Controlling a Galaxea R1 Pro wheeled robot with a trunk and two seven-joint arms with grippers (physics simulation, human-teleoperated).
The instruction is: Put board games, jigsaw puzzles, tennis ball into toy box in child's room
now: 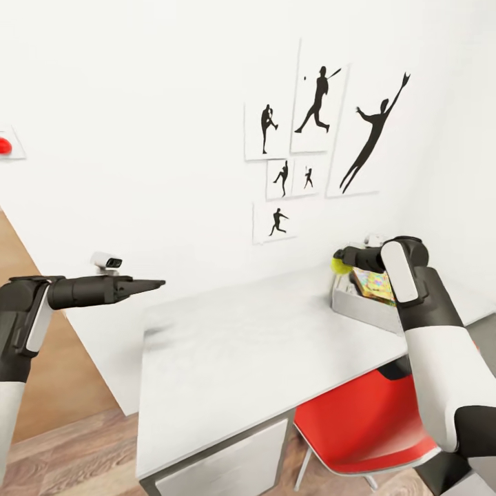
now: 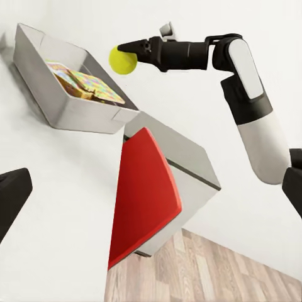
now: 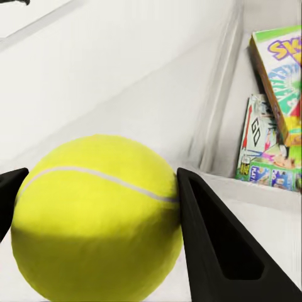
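The left gripper (image 1: 155, 283), at the end of a level arm off the left end of the long pale grey table (image 1: 241, 358), has its black fingers spread wide open on nothing. The right gripper (image 1: 342, 262), its arm bent up at the elbow, clamps the small fuzzy yellow-green tennis ball (image 1: 339, 266) by the near rim of the light grey plastic toy box (image 1: 365, 308). The right wrist view shows the ball (image 3: 94, 217) wedged between both fingers and lettered game boxes (image 3: 277, 82) inside the bin; the left wrist view shows a red chair (image 2: 141, 195).
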